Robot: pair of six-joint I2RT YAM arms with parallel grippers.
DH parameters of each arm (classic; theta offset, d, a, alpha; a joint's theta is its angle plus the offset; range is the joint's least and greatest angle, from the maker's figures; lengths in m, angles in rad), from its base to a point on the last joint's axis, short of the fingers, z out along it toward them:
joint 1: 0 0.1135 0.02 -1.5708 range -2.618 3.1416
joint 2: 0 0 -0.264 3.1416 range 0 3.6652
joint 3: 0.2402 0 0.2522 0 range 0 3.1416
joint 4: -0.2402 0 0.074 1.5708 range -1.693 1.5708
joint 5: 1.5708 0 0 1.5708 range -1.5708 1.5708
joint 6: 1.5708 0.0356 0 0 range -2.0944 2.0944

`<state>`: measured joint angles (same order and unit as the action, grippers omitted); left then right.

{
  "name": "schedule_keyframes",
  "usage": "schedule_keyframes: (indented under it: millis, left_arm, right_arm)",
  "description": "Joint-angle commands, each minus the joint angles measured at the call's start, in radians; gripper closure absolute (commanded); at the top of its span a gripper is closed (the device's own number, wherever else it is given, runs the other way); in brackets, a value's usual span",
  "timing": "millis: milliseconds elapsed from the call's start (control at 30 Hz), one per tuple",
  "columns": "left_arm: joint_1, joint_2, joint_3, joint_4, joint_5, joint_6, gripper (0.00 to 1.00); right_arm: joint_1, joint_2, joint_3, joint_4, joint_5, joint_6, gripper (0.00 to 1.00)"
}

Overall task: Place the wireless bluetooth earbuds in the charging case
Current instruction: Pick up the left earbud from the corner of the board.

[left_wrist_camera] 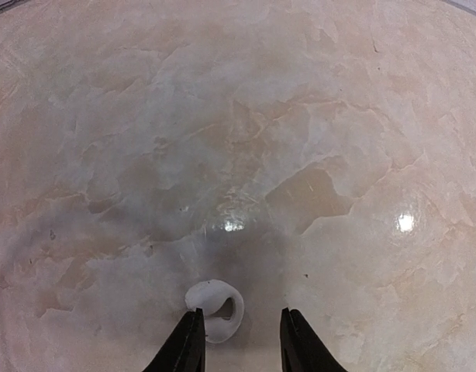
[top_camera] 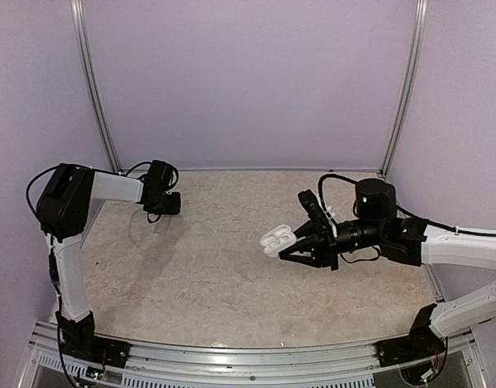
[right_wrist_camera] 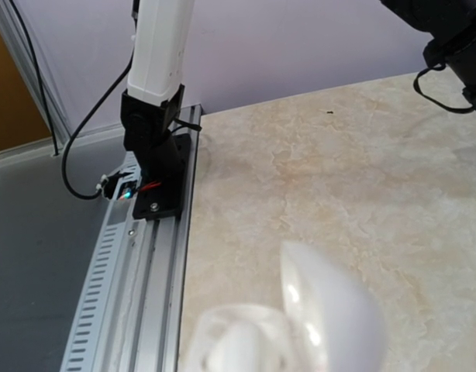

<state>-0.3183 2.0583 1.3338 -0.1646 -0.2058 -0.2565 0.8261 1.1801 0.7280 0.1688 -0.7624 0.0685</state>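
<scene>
The charging case (top_camera: 276, 239) is a small white clamshell, open, held above the table by my right gripper (top_camera: 288, 246), which is shut on it. In the right wrist view the case (right_wrist_camera: 323, 310) fills the bottom edge, blurred, lid up; a rounded white piece lies in its lower half, too blurred to name. The right fingers are hidden there. One whitish earbud (left_wrist_camera: 215, 308) lies on the marble table, between the fingers of my open left gripper (left_wrist_camera: 242, 335), close to the left finger (left_wrist_camera: 185, 345). In the top view the left gripper (top_camera: 162, 204) points down at the far left.
The left arm's base (right_wrist_camera: 154, 167) and the aluminium rail (right_wrist_camera: 137, 271) run along the table's near edge. Two metal frame posts (top_camera: 94, 89) stand at the back against the purple walls. Cables hang by the right arm (top_camera: 333, 186).
</scene>
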Motion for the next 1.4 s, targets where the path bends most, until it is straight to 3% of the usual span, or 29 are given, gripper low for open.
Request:
schedule_keyframes:
  millis: [0, 1367]
  left_arm:
    - [-0.005, -0.022, 0.039, 0.024, 0.023, 0.002, 0.65]
    - [0.032, 0.039, 0.003, 0.007, -0.001, -0.012, 0.69]
  right_arm:
    - [-0.007, 0.005, 0.017, -0.003, 0.002, -0.009, 1.0]
    - [-0.006, 0.0, 0.018, -0.018, 0.02, -0.016, 1.0]
